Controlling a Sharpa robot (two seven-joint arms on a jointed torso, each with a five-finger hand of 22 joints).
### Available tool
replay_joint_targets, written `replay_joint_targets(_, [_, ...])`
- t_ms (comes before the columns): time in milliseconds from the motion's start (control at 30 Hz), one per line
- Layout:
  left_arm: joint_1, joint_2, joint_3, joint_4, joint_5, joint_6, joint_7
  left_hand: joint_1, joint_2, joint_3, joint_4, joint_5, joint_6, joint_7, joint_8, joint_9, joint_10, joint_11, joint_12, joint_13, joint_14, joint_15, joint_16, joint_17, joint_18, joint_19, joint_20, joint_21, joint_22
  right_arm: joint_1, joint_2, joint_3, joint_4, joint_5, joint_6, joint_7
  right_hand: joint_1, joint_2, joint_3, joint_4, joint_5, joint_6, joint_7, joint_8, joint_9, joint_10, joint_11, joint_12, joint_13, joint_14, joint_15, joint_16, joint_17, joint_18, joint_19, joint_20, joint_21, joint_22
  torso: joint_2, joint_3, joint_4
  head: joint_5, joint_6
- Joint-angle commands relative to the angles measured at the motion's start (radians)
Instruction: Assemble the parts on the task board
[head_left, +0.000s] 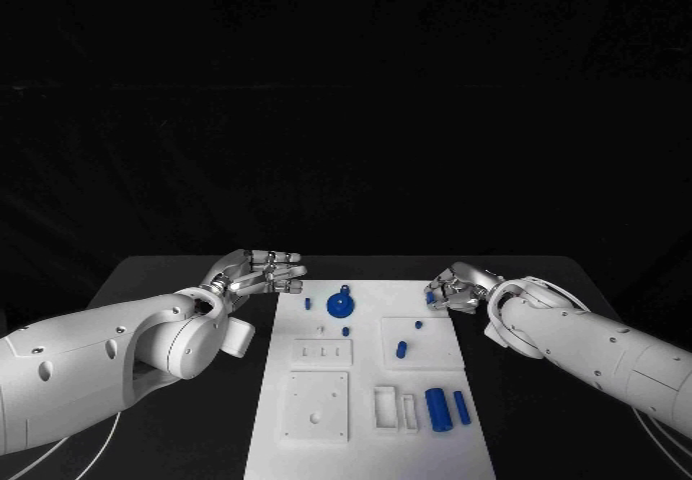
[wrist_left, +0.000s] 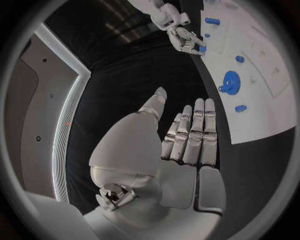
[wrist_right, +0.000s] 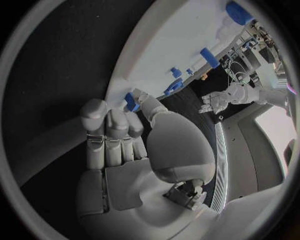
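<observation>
Pinching small blue part in my right hand at task board far edge; left hand empty, fingers extended, over tabletop beside board.

The left arm reaches in over the desk, its forearm rising toward the far side. The left hand hangs just beside the board, at its far left corner. In the left wrist view its fingers lie straight and close together, the thumb set apart, with nothing in them.

The right arm comes in the same way from the other side. The right hand sits at the board's far right edge. In the right wrist view its fingers are curled in, and the thumb presses a small blue part against them.
</observation>
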Motion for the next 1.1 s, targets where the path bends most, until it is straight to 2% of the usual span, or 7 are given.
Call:
replay_joint_targets(33, [0.0, 0.003, 0.001, 0.002, -0.005, 0.012, 0.005, 0.016, 0.006, 0.004, -0.013, 0.002, -0.005, 0.005, 0.002, -0.001, 0.002, 0.0, 0.001, 0.001, -0.006, -0.001, -0.005, 0.001, -0.017, -0.008, 0.001, 0.007, 0.001, -0.001, 0.002, 0.0, -0.001, -0.013, 0.022, -0.004, -0.012, 0.0, 0.008, 0.001, -0.007, 0.006, 0.003, 0.003, 0.0, 0.001, -0.005, 0.005, 0.001, 0.0, -0.002, 0.004, 0.001, -0.002, 0.049, -0.004, 0.004, 0.097, 0.0, 0.0004, -0.0003, 0.0, -0.001])
replay_joint_targets(100, [0.0, 0.003, 0.001, 0.002, -0.005, 0.012, 0.004, 0.019, 0.012, 0.008, -0.024, 0.012, -0.004, 0.005, 0.002, -0.001, 0.001, 0.0, 0.001, 0.001, -0.006, -0.001, -0.005, 0.001, -0.017, -0.009, 0.0, 0.01, 0.002, -0.001, 0.002, 0.0, -0.002, -0.013, 0.022, -0.005, -0.015, -0.002, 0.006, 0.003, -0.007, 0.004, 0.004, 0.003, 0.0, 0.001, -0.005, 0.005, 0.001, 0.0, -0.002, 0.003, 0.001, -0.002, 0.049, -0.004, 0.004, 0.097, 0.0, 0.0, 0.0002, 0.0, -0.002])
replay_joint_targets(167, [0.0, 0.003, 0.001, 0.002, -0.005, 0.012, 0.004, 0.018, 0.015, 0.012, -0.035, 0.057, -0.006, 0.005, 0.002, -0.001, 0.001, 0.0, 0.001, 0.001, -0.006, -0.002, -0.006, 0.001, -0.016, -0.011, 0.0, 0.014, 0.002, -0.002, 0.003, 0.0, -0.003, -0.014, 0.021, -0.006, -0.016, -0.003, 0.005, 0.003, -0.006, 0.003, 0.004, 0.002, 0.0, 0.001, -0.005, 0.005, 0.001, 0.0, -0.002, 0.004, 0.001, -0.002, 0.049, -0.004, 0.003, 0.097, 0.0, -0.0001, -0.0001, 0.0, -0.002])
replay_joint_targets(200, [0.0, 0.002, 0.001, 0.002, -0.005, 0.012, 0.004, 0.016, 0.016, 0.013, -0.039, 0.059, -0.006, 0.005, 0.002, -0.002, 0.002, 0.0, 0.001, 0.001, -0.006, -0.002, -0.005, 0.001, -0.016, -0.013, -0.001, 0.016, 0.003, -0.002, 0.003, 0.0, -0.004, -0.014, 0.021, -0.006, -0.017, -0.003, 0.004, 0.005, -0.008, 0.001, 0.004, 0.003, 0.0, 0.001, -0.005, 0.004, 0.001, 0.0, -0.003, 0.003, 0.001, -0.002, 0.049, -0.004, 0.005, 0.097, 0.0, 0.0002, 0.0, 0.001, -0.002])
replay_joint_targets(633, [0.001, 0.003, 0.001, 0.002, -0.005, 0.013, 0.003, 0.01, 0.017, 0.013, -0.043, 0.057, -0.007, 0.005, 0.002, -0.002, 0.001, 0.0, 0.001, 0.001, -0.006, -0.002, -0.005, 0.001, -0.016, -0.016, 0.0, 0.02, 0.002, -0.004, 0.004, 0.0, -0.008, -0.014, 0.01, -0.008, -0.01, 0.004, -0.008, 0.019, -0.03, 0.003, 0.004, 0.003, 0.0, -0.001, -0.004, 0.002, 0.0, 0.0, -0.003, 0.002, 0.001, -0.001, 0.049, -0.004, 0.001, 0.097, 0.0, 0.0007, 0.0, 0.003, -0.005])
replay_joint_targets(933, [0.001, 0.004, 0.001, 0.002, -0.005, 0.014, 0.004, 0.007, 0.017, 0.013, -0.043, 0.057, -0.005, 0.004, 0.002, -0.001, 0.001, 0.0, 0.001, 0.001, -0.006, -0.002, -0.005, 0.001, -0.016, -0.017, 0.0, 0.024, 0.002, -0.004, 0.007, 0.0, -0.005, -0.006, 0.0, -0.004, -0.012, 0.008, -0.007, 0.026, -0.062, 0.027, 0.005, 0.003, 0.001, 0.001, -0.003, 0.006, 0.001, 0.001, -0.001, 0.005, 0.004, -0.001, 0.05, -0.003, 0.004, 0.097, 0.0, 0.0008, -0.0004, 0.002, -0.006])
replay_joint_targets(1100, [0.001, 0.004, 0.001, 0.003, -0.005, 0.014, 0.004, 0.007, 0.017, 0.013, -0.043, 0.057, -0.005, 0.004, 0.002, -0.001, 0.001, 0.0, 0.001, 0.001, -0.006, -0.002, -0.005, 0.001, -0.016, -0.017, 0.0, 0.024, 0.002, -0.005, 0.009, 0.0, -0.007, -0.001, -0.014, -0.01, -0.011, 0.016, -0.005, 0.031, -0.073, 0.049, -0.001, 0.004, 0.001, 0.001, -0.005, 0.005, 0.001, 0.0, -0.002, 0.005, 0.004, -0.001, 0.05, -0.003, 0.004, 0.097, 0.0, 0.0007, 0.0001, 0.001, -0.008])
